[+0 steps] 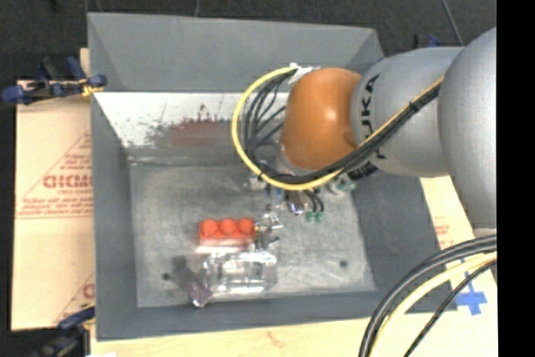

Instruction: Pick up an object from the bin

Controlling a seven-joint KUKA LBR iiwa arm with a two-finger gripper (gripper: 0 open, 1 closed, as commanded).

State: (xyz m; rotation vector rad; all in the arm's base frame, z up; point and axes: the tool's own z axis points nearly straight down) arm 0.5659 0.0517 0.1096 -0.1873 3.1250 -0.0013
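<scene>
Orange-capped arm slants in from the frame's right, wrist bent down. Its end effector sits low at centre, just beside an orange three-knobbed block; open or closed, cannot tell.

Orange-red block with three round studs on top, lying flat on the floor of the grey bin, left of middle, clear plastic pack lying just beside it toward the front wall, small dark piece at the pack's left end.

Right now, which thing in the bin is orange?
The block left of the gripper, with three round studs; the pack beside it is clear.
</scene>
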